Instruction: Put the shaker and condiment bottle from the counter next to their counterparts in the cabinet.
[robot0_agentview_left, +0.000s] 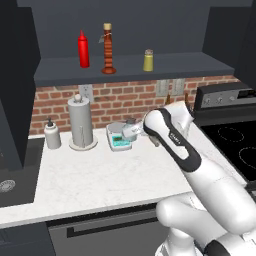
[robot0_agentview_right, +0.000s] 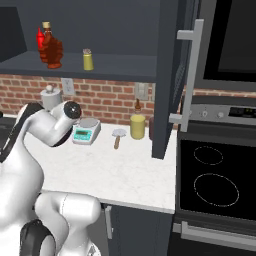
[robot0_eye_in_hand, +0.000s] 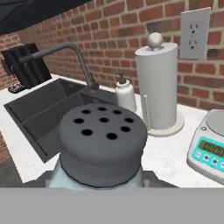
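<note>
Shaker (robot0_eye_in_hand: 103, 144) sits right at the end effector (robot0_agentview_left: 131, 131), over the counter (robot0_agentview_left: 100, 175) by the scale (robot0_agentview_left: 120, 139). Can't tell if jaws grip it yet. Condiment bottle (robot0_agentview_left: 108, 49) already on cabinet (robot0_agentview_left: 135, 65) shelf. Judgement: seat grip firm below cap, lift straight, then up toward 1 o'clock beside olive shaker (robot0_agentview_left: 148, 60); keep upright.

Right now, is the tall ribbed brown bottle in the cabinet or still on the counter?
In the cabinet: the condiment bottle stands upright on its shelf.

White counter (robot0_agentview_left: 100, 175) carries scale (robot0_agentview_left: 119, 137), paper-towel holder (robot0_agentview_left: 81, 122), soap dispenser (robot0_agentview_left: 52, 134).
</note>
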